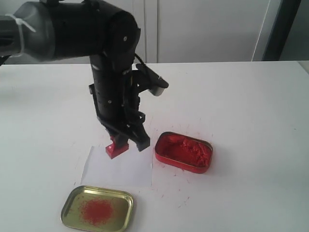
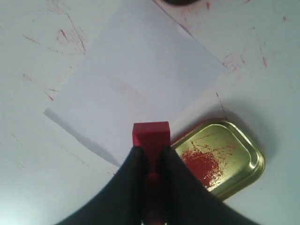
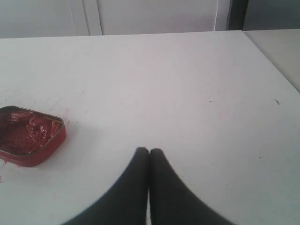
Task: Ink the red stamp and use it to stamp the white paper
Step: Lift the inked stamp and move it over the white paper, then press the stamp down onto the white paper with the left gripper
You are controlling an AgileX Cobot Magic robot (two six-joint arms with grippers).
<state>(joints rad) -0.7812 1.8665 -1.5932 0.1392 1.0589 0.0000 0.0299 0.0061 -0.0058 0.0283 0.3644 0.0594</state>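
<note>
My left gripper (image 1: 126, 143) is shut on the handle of the red stamp (image 1: 116, 147), whose flat base (image 2: 150, 134) hangs well above the white paper (image 1: 120, 166). The wrist view shows the sheet (image 2: 136, 84) lying flat under the stamp, with a faint pale mark near its middle. The red tin of paste (image 1: 184, 152) stands open to the right of the paper. My right gripper (image 3: 149, 151) is shut and holds nothing; it does not show in the exterior view.
A gold tin lid (image 1: 98, 209) with red powder lies at the front, just below the paper. Red smudges dot the white tabletop (image 1: 241, 106) around the tin. The paste tin (image 3: 28, 135) also shows in the right wrist view.
</note>
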